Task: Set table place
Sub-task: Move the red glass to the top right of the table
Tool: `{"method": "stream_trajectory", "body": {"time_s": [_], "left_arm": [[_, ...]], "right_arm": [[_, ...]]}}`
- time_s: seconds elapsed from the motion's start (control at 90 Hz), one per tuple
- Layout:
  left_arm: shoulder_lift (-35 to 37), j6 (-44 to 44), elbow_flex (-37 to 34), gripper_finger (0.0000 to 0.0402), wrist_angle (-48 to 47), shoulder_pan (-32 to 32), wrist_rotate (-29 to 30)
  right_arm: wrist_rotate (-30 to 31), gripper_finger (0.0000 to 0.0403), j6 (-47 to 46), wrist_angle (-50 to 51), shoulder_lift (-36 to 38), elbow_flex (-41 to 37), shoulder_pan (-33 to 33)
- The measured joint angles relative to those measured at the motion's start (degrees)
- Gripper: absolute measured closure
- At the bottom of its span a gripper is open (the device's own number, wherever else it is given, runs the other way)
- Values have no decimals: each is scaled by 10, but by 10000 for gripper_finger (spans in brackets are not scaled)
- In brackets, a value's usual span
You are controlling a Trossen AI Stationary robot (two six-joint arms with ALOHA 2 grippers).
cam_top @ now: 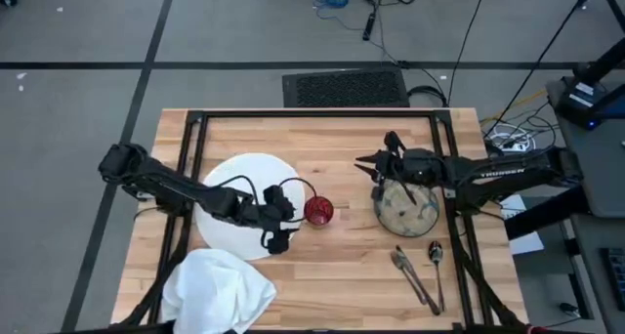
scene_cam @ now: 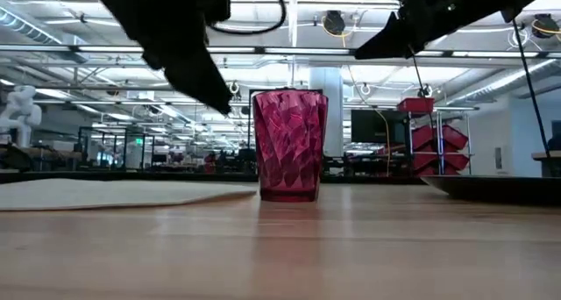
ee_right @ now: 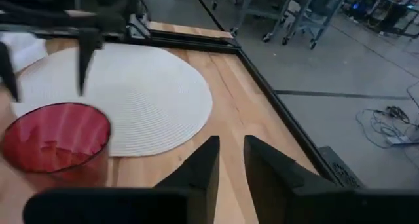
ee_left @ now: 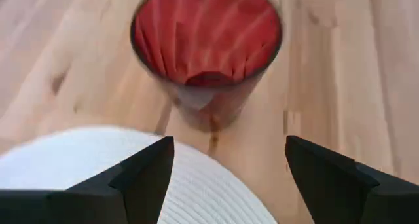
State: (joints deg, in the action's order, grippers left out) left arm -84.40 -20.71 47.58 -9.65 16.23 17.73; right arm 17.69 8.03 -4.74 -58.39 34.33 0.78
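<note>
While the left pincer (cam_top: 280, 220) hangs wide open over the placemat's (cam_top: 234, 183) edge, just beside the upright red cup (cam_top: 318, 210), a careless sweep could tip it. Right pincer (cam_top: 376, 165), fingers narrowly apart, hovers above the plate (cam_top: 407, 209). On the surface (cam_top: 332, 266): one placemat, cup, plate, napkin (cam_top: 217, 290); three utensils (cam_top: 420, 271), bunched.

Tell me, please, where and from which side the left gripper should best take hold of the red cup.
Probably around the wall, just below the rim, coming in level from the placemat side. The red cup stands upright and tapers downward, and the left gripper is open, already facing it over the placemat's edge.
</note>
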Motion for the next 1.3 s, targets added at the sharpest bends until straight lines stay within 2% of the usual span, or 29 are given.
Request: {"method": "stream_trajectory", "body": {"time_s": [0.222, 0.533, 0.744, 0.911, 1.044, 1.3], "left_arm": [[-17, -20, -48, 123, 101, -2, 21], [-148, -26, -54, 123, 266, -5, 35], [-197, -30, -53, 123, 376, -22, 63], [-240, -15, -53, 123, 467, -32, 60], [-271, -12, -53, 123, 495, -36, 53], [-277, -28, -53, 122, 497, -47, 44]], "right_arm": [[0, 344, -13, 36, 0, 0, -46], [2, 344, -70, 90, 0, 0, -73], [2, 344, -128, 157, 0, 0, -77], [2, 344, -163, 191, 0, 0, -77], [2, 344, -164, 200, 0, 0, -77], [3, 344, -163, 199, 0, 0, -76]]}}
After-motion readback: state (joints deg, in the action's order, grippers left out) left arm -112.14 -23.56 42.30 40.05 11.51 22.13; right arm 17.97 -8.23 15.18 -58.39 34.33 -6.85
